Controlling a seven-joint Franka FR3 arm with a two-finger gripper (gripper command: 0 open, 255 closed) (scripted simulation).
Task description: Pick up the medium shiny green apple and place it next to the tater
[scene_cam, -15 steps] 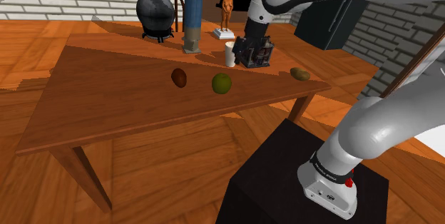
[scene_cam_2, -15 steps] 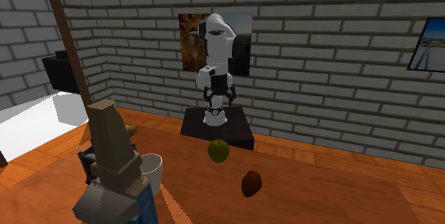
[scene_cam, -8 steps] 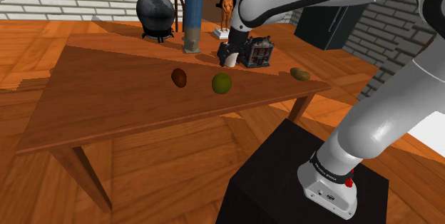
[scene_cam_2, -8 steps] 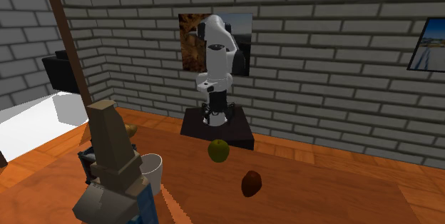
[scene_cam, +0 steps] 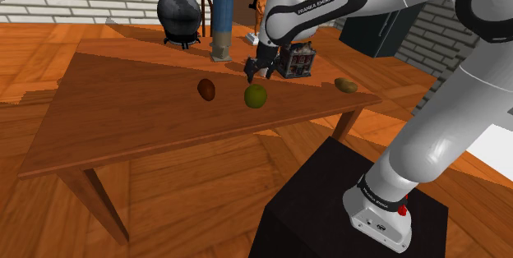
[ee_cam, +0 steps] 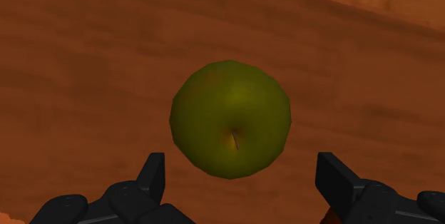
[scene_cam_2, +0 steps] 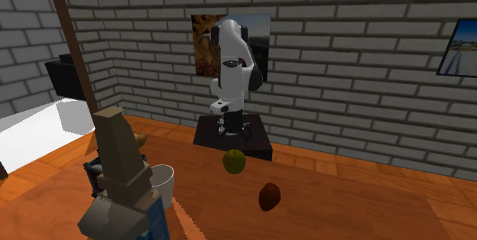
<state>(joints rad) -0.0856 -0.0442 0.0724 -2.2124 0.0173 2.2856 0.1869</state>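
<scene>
Gripper [ee_cam: 241, 167], opened wide and empty, poised directly above the green apple [ee_cam: 230, 119] on the bench [ee_cam: 85, 58], the fruit roughly centred in its gap, untouched.

We see flat, dimmish light; the apple [ee_cam: 231, 118] looks dull, and the table [scene_cam: 123, 125] shadows the floor [scene_cam: 205, 174] at six o'clock.

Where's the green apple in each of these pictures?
Shoulder view: apple centre, right of a brown lump.
Second exterior view: apple centre, up-left of the lump.
Wrist view: apple just beyond the open tool.
Shared landmark: the tool, right above the apple.
</scene>
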